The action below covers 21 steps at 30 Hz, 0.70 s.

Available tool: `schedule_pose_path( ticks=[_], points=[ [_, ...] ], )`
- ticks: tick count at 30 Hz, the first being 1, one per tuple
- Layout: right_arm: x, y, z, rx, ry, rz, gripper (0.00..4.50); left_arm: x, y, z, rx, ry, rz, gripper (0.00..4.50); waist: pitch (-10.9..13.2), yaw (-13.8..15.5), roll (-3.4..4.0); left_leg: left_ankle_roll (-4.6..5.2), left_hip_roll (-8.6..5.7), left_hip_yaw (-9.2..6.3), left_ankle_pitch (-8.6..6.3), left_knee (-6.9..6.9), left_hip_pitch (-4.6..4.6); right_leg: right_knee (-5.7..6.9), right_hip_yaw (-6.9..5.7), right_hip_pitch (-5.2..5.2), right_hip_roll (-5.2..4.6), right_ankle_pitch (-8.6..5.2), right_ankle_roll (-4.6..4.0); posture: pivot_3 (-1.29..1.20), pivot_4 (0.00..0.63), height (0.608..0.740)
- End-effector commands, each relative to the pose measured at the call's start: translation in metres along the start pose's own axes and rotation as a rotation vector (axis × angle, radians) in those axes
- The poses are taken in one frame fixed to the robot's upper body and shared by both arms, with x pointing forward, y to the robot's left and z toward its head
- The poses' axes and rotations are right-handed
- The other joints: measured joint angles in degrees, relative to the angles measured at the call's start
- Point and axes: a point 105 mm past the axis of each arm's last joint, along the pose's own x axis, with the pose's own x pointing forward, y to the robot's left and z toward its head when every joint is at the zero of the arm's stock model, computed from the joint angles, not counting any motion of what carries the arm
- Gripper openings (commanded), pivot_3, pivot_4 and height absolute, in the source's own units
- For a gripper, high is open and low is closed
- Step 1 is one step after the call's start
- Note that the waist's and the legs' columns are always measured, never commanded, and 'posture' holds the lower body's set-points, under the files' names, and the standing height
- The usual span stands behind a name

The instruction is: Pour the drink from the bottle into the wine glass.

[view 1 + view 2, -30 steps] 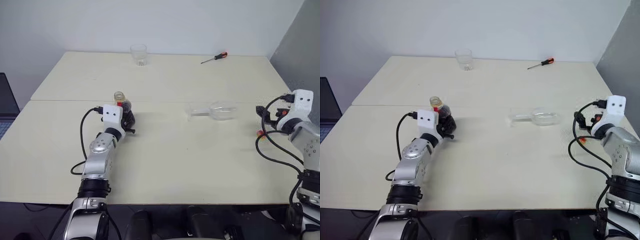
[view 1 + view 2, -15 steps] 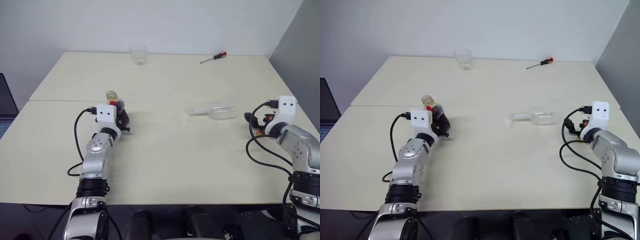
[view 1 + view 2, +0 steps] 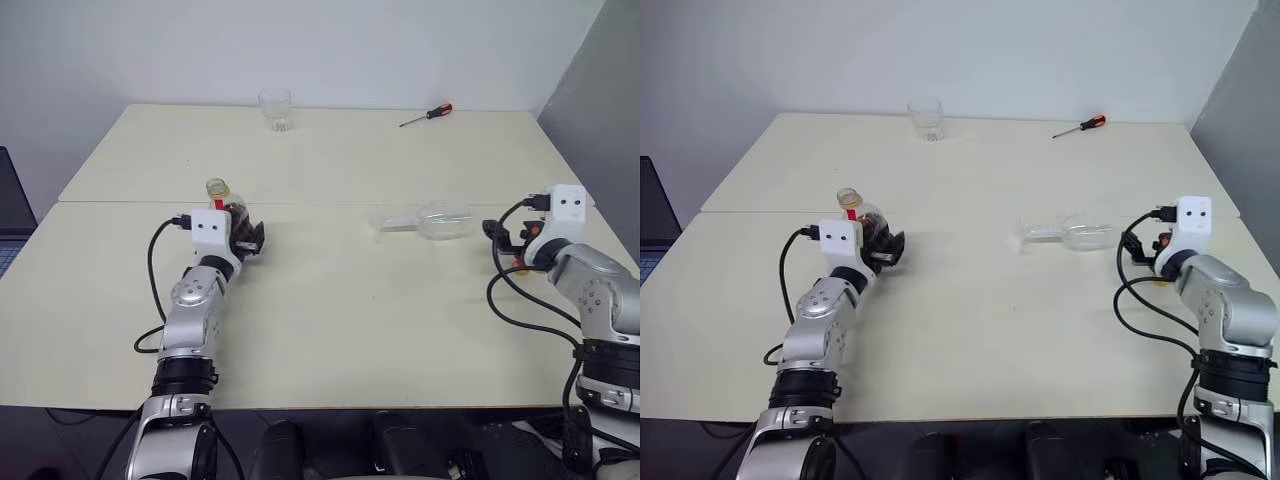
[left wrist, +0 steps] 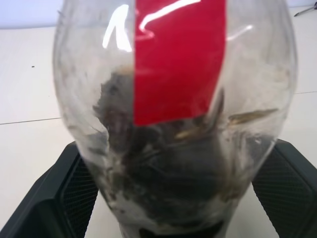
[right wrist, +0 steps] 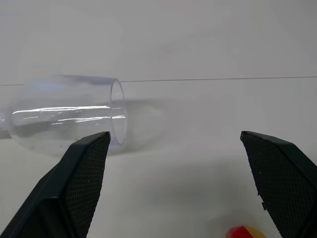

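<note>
My left gripper [image 4: 168, 198] has its jaws spread wide, one black finger on either side of the bottle [image 3: 228, 208], and I see a gap between each finger and the plastic, so nothing is clamped. The bottle stands upright on the table [image 3: 330, 300], at about 9 o'clock from the table's middle, uncapped, its yellowish neck open at the top. In the left wrist view the red label strip [image 4: 179, 59] runs down the clear body and the drink [image 4: 168, 163], dark brown, sits in the lower part.

My right gripper [image 5: 178, 183] is also wide open and holds nothing; it hovers low over the table at about 3 o'clock. The wine glass [image 3: 432, 220] lies on its side just ahead of those fingers, between the two arms, its rim turned toward the right gripper and its stem pointing toward the bottle. A small red and yellow object [image 5: 245, 232] lies on the table between the right fingers.

Far off at 12 o'clock stands a clear tumbler [image 3: 276, 108], and at 1 o'clock lies a red-handled screwdriver [image 3: 428, 115].
</note>
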Motion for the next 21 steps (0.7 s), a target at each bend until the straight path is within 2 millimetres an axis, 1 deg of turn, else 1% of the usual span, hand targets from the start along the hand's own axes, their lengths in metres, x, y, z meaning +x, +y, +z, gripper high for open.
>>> schedule_pose_path(
  ticks=[1,6,10,13,19,21],
  points=[
    [-0.003,0.009,0.022,-0.019,-0.076,0.027,4.5,-0.001,0.003,0.021,0.018,-0.065,-0.005,4.48,0.0,0.0,0.0,0.0,0.0,0.0,0.0,0.0,0.0,0.0,-0.01,0.0,0.0,0.0,0.0,0.0,0.15,0.74],
    [-0.002,0.015,0.025,-0.012,-0.083,0.047,4.5,-0.011,0.001,0.024,0.015,-0.069,-0.043,4.48,0.0,-0.09,0.0,0.0,0.02,0.0,0.0,-0.01,0.0,-0.01,0.01,0.0,0.01,0.0,0.0,0.0,0.15,0.74],
    [0.0,0.024,0.019,-0.012,-0.069,0.07,4.5,-0.023,0.001,0.022,0.031,-0.058,-0.072,4.48,0.0,-0.21,0.0,0.0,0.01,0.01,0.0,0.0,0.02,0.01,0.02,0.0,0.0,0.0,0.0,0.0,0.15,0.74],
    [0.002,0.029,0.018,-0.008,-0.069,0.084,4.5,-0.028,0.005,0.021,0.034,-0.049,-0.061,4.48,0.0,-0.17,0.0,0.0,0.03,-0.02,0.0,-0.01,0.01,0.02,0.0,-0.01,0.0,0.0,0.0,0.0,0.15,0.74],
    [0.003,0.03,0.019,-0.009,-0.07,0.091,4.5,-0.039,0.004,0.02,0.027,-0.031,-0.056,4.48,0.0,-0.17,0.0,0.0,0.01,0.0,0.0,0.0,0.0,0.0,0.02,0.0,-0.03,0.0,0.0,0.0,0.15,0.74],
    [0.002,0.031,0.019,-0.007,-0.069,0.094,4.5,-0.046,0.004,0.017,0.023,-0.019,-0.053,4.48,0.0,-0.19,0.0,0.0,0.01,-0.01,0.0,0.0,0.0,-0.01,0.01,0.0,-0.03,0.0,0.0,0.0,0.15,0.74]
  ],
)
